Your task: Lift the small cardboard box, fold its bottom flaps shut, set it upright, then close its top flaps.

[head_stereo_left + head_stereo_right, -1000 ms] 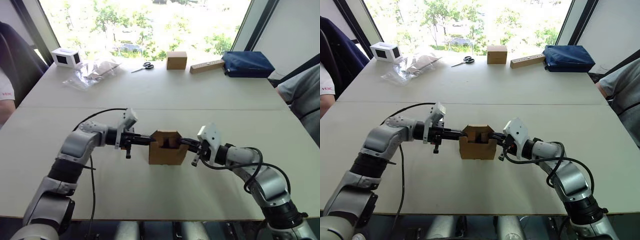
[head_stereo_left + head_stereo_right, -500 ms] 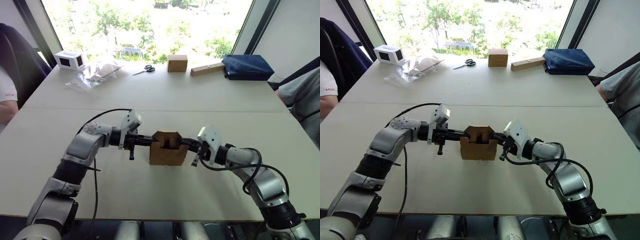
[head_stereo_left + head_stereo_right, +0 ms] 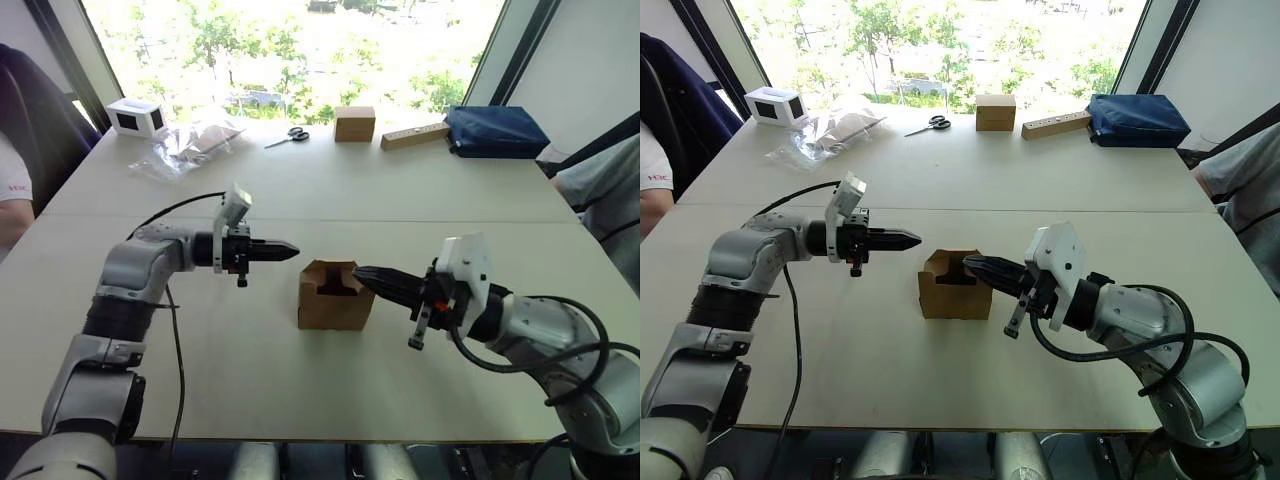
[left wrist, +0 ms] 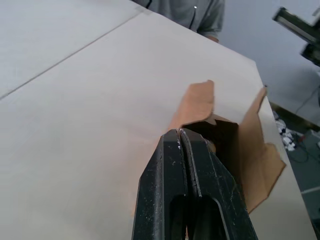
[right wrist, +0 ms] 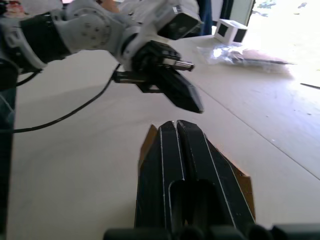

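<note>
The small cardboard box [image 3: 333, 298] stands on the white table [image 3: 300, 390] between my arms, its top open and its flaps [image 4: 199, 102] sticking up unevenly. My left gripper [image 3: 290, 250] hovers a little to the box's left, above its height, shut and empty, pointing toward it. From the other side my right gripper [image 3: 362, 273] points at the box with its tip over the right rim, shut with nothing in it. Neither gripper touches the cardboard. In the right wrist view the box [image 5: 148, 143] shows on both sides beneath my shut right fingers [image 5: 170, 145], with the left gripper [image 5: 194, 103] just beyond.
Along the far table edge lie a smaller brown cube [image 3: 354, 123], a long cardboard strip [image 3: 414, 133], scissors [image 3: 286, 137], a blue bag [image 3: 495, 128], a plastic bag [image 3: 190, 145] and a white box [image 3: 134, 116]. People sit at both sides of the table.
Both grippers have drawn back from the box, the left one to the left and upward, the right one to the right. The box stays where it was.
</note>
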